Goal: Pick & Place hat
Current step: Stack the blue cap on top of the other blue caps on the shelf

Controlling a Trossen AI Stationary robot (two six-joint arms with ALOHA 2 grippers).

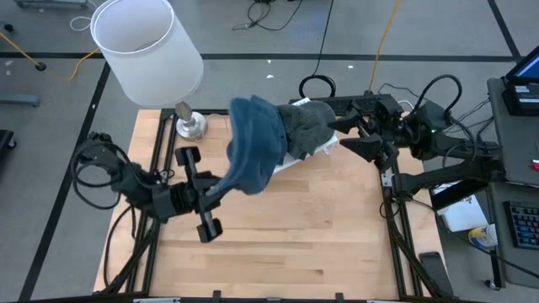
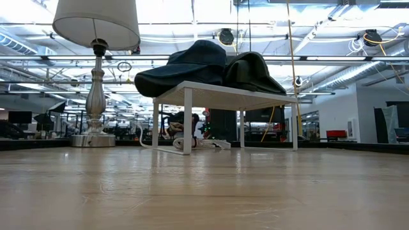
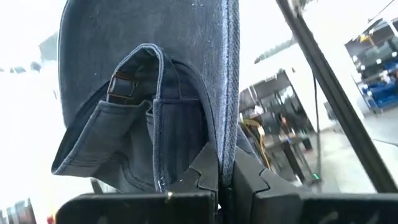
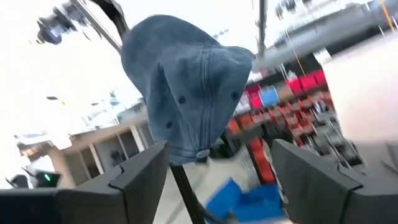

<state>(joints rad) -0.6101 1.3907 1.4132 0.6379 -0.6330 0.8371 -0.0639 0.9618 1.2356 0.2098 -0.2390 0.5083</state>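
Blue denim cap (image 1: 253,147) pinched by brim in my left gripper (image 3: 225,177), jaws shut; right gripper (image 4: 219,168) jaws wide, empty. Pick done, handing over to right.

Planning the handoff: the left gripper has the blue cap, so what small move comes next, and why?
Probably the left gripper hands the blue cap over: it is shut on the cap's edge, while the right gripper stands open beside it, holding nothing.
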